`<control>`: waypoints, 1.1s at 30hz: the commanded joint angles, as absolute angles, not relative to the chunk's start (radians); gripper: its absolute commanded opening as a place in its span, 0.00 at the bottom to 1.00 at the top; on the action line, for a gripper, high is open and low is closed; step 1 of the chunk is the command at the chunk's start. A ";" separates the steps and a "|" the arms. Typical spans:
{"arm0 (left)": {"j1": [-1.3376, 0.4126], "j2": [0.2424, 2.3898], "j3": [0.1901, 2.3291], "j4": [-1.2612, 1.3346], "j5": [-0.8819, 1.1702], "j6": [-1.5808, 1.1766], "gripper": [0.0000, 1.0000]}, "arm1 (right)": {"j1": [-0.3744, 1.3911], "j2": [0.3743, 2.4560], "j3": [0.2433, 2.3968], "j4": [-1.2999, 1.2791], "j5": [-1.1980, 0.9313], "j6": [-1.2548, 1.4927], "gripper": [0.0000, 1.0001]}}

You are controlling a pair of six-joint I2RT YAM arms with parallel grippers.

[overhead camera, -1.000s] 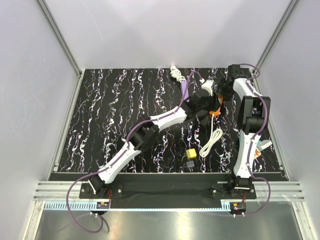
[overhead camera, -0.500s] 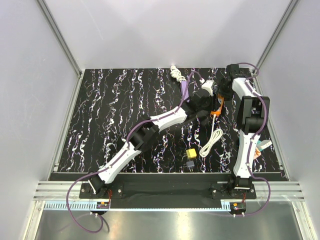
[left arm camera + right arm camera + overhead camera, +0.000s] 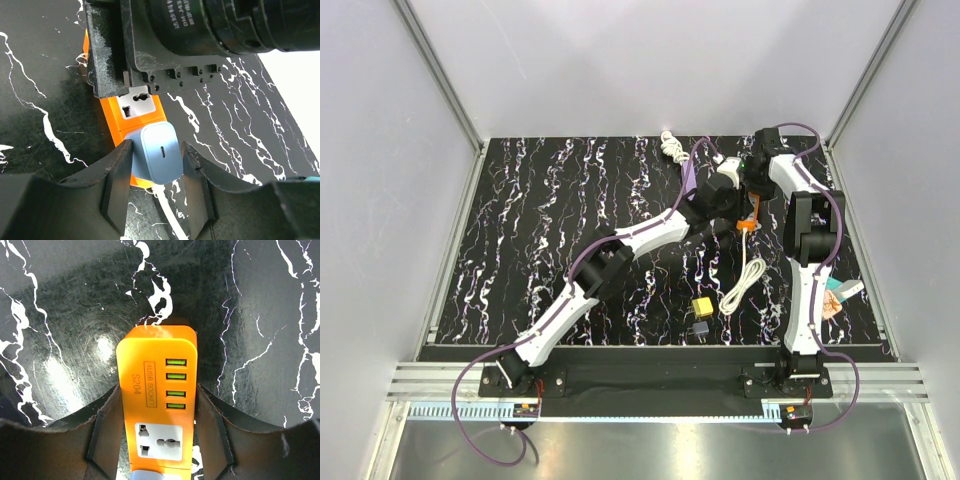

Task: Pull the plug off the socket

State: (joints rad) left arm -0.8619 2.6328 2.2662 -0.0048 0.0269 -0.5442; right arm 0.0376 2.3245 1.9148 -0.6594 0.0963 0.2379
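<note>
**Left hand** (image 3: 155, 148): its two fingers have narrowed over the last second and now press the opposite sides of the plug (image 3: 160, 159), grasping it. The plug is not yet out. It sits in the near outlet of the socket (image 3: 150, 111), its port face turned up toward the wrist camera.

**Right hand** (image 3: 157, 401): clamped across the width of the socket, one finger touching each long side, pinning it flat to the table (image 3: 540, 220). In the top view both wrists have drawn closer together at the far right of the table.

**Reading:** brace and grip appear to be set, so the extraction stroke is the step in hand. It probably calls for a straight lift along the plug's axis, away from the socket face.

**Room:** nothing stands above the plug, so the upward path looks open. The right hand's body lies just beyond the plug, over the second outlet, leaving little sideways margin there. The table's right and far edges are near. The widest run of table lies to the left. A white cord (image 3: 745, 285) trails from the socket toward the near edge.
</note>
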 commanded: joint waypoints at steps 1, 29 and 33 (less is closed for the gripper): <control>-0.853 2.530 2.275 0.075 0.065 -0.578 0.00 | 0.051 2.365 1.931 -0.669 0.127 0.198 0.00; -0.847 2.471 2.379 0.100 0.003 -0.615 0.00 | 0.055 2.379 1.945 -0.683 0.115 0.187 0.00; -0.850 2.482 2.449 0.104 -0.029 -0.635 0.00 | 0.055 2.379 1.945 -0.683 0.118 0.189 0.00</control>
State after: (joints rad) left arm -0.8528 2.6247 2.3028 -0.0643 -0.0109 -0.6071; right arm 0.0498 2.3371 1.9396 -0.6697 0.1150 0.2379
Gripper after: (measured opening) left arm 0.427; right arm 0.589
